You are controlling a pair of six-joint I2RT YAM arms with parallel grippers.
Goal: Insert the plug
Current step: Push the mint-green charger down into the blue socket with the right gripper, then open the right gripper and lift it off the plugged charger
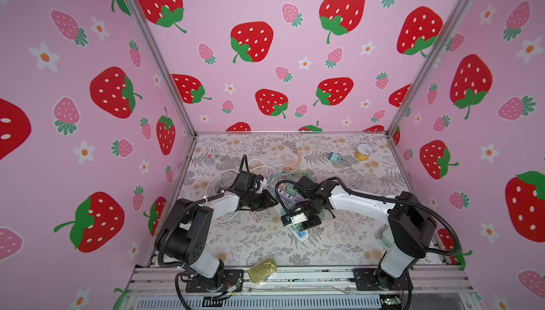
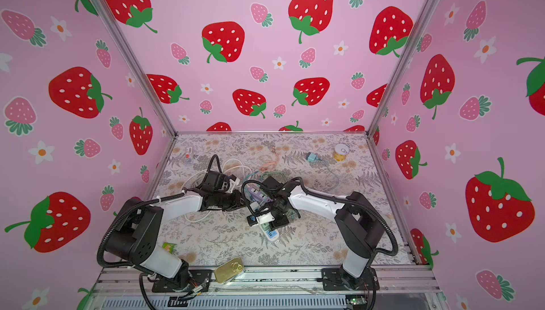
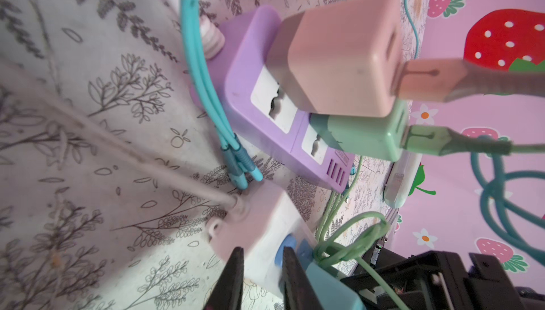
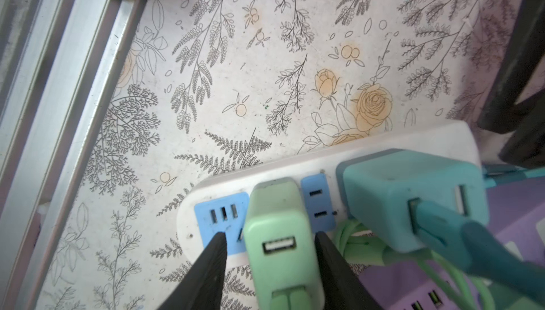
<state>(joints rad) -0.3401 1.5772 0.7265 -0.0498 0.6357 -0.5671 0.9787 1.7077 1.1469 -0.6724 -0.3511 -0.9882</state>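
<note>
From where I stand, the two arms meet near the middle of the floral tabletop [image 1: 339, 243], over a tangle of cords. The pale green plug [image 4: 280, 235] stands upright in the white power strip [image 4: 324, 158], between a blue panel of small ports and a blue two-slot socket. It looks pushed home, though its prongs are hidden from me. The right gripper [image 4: 269, 235] straddles the plug with its jaws released. There is a plain gap between one black finger and the plug, while the other finger sits so close that I cannot tell whether it touches. The left gripper [image 3: 263, 249] hovers by the cord end of that same white strip, its fingers a little apart. A teal charger [image 4: 407, 199] with a teal cable is plugged in just beside the green plug. A purple power strip [image 3: 253, 67] lies right next to the white one and carries a pink charger [image 3: 345, 55]. A gold tin [image 1: 262, 270] rests at the front rail, well apart from it all.
</note>
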